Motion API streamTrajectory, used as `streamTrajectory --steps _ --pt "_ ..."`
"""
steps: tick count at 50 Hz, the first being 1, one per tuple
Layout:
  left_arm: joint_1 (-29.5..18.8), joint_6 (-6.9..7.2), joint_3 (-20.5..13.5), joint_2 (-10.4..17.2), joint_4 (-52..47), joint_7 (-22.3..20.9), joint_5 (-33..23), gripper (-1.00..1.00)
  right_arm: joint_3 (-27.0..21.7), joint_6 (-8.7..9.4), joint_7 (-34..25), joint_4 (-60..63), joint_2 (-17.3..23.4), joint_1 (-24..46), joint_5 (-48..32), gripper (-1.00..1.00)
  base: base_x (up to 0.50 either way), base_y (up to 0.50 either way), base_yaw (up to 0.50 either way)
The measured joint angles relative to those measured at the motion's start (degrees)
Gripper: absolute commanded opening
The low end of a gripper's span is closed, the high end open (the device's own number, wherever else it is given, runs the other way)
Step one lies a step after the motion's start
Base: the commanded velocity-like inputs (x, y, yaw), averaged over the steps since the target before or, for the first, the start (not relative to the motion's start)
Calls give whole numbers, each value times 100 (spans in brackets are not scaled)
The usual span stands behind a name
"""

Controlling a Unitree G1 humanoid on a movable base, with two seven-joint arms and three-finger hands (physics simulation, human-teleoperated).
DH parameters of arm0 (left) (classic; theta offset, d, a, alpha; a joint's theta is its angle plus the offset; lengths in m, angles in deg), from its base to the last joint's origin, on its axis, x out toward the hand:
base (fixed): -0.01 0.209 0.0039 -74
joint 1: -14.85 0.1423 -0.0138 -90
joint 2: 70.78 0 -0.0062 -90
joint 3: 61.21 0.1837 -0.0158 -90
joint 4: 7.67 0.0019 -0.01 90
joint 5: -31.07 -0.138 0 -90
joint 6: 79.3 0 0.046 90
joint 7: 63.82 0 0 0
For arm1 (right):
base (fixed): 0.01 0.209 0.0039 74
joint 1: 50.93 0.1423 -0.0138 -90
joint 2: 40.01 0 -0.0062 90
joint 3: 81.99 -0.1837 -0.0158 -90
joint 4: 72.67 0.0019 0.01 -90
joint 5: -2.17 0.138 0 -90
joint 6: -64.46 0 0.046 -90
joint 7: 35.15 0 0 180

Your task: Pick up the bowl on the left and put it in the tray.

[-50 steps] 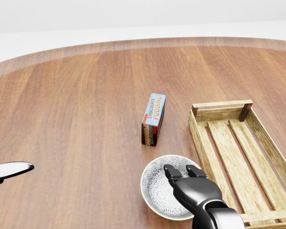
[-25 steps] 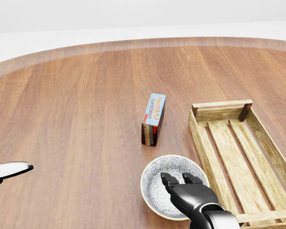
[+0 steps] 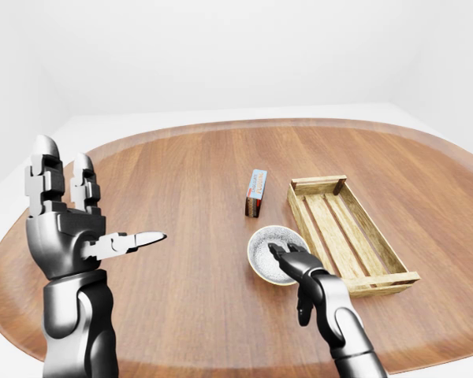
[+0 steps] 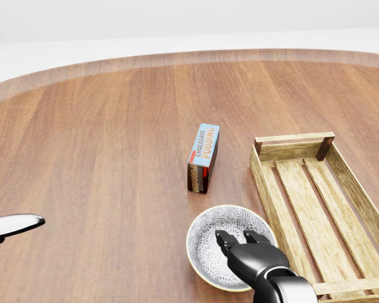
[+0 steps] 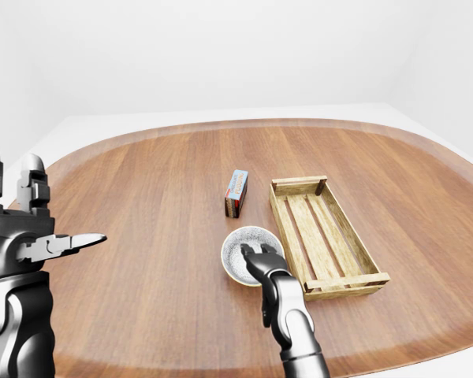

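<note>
The patterned grey-white bowl (image 4: 211,243) rests on the wooden table, just left of the slatted wooden tray (image 4: 294,139). My right hand (image 4: 239,238) comes in from the bottom of the head view. Its fingers (image 3: 282,252) lie over the bowl's near right rim and reach inside. Its thumb (image 3: 302,313) hangs below, apart from the bowl, so the hand is open. My left hand (image 3: 83,211) is raised at the left of the left-eye view, far from the bowl. It is open, with fingers upright and the thumb pointing right. The tray holds nothing.
A chocolate pudding box (image 4: 204,158) stands on its long edge just above the bowl in the head view, left of the tray's far corner. The round table's edge (image 3: 221,126) curves around, with white floor beyond it.
My right hand has drawn back toward the bottom of the head view, but its fingertips are still well inside the bowl. Bowl, tray and left hand stayed put.
</note>
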Motion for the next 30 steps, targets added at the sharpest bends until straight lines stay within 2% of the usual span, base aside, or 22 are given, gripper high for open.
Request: streamTrajectory --steps 30 --pt "-26 0 -1 12 49 14 5 100 -29 0 0 -479 -21 376 -100 100 0 0 0"
